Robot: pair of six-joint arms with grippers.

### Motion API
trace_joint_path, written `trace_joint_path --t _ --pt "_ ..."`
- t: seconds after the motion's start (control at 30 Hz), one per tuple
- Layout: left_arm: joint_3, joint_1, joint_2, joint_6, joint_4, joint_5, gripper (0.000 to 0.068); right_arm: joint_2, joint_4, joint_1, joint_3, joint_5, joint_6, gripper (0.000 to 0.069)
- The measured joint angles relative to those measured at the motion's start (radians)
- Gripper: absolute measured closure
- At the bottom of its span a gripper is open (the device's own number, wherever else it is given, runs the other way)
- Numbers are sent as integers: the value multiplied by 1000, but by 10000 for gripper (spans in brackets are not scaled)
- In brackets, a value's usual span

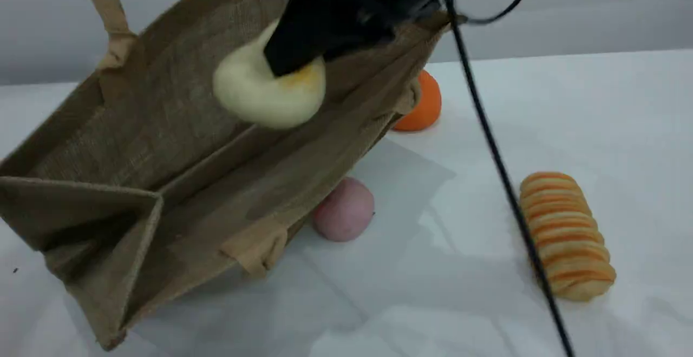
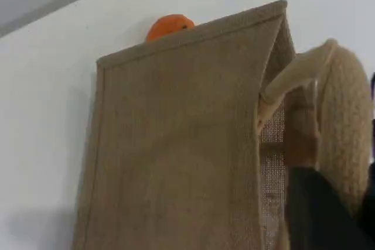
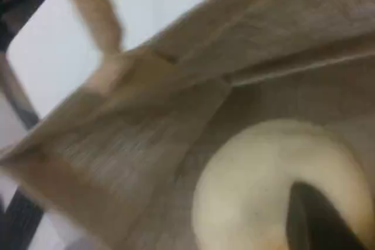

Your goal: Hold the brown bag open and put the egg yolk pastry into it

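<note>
Jute bag: the large tan-brown woven jute tote [image 1: 178, 145] lies tipped on the white table [image 1: 622, 129], mouth gaping toward the near left, coarse weave, stiff flat panels, folded gusset at the near-left end
Handle: one thick beige rope-like handle [image 2: 345, 121] rises at the far left of the scene; the left gripper [image 2: 328, 215] is clenched on the handle at the right edge of its wrist view, so the bag hangs partly from that hold
Pastry: the small round cream-white egg yolk pastry [image 1: 268, 89], smooth and soft-looking with a yellow-orange patch on top, is pinched by the right gripper [image 1: 295, 56], jaws closed on it, above the bag's open mouth and not yet resting inside
Risk, squeeze: the bun looks yielding, so a hard pinch may dent it
Risk, drop: released here, it could roll down the slanted inner wall and out of the near opening
Risk, bag: if the handle slips, the mouth may sag shut
Bystanders: a pink ball [image 1: 344, 209] touches the bag's near side, an orange ball [image 1: 425, 102] sits beyond it, striped long bread [image 1: 566, 235] lies well apart at right
</note>
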Motion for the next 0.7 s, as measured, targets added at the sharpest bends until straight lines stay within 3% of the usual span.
trace_joint_path --t 0.27,0.5,0.7 --pt "0 0 0 0 -18 0 595 81 159 72 0 -234 -8 658" --pt "0 0 0 0 -18 0 595 130 197 124 -1 -408 -50 658" --pt "0 0 0 0 -18 0 595 180 195 123 -1 -408 -55 640"
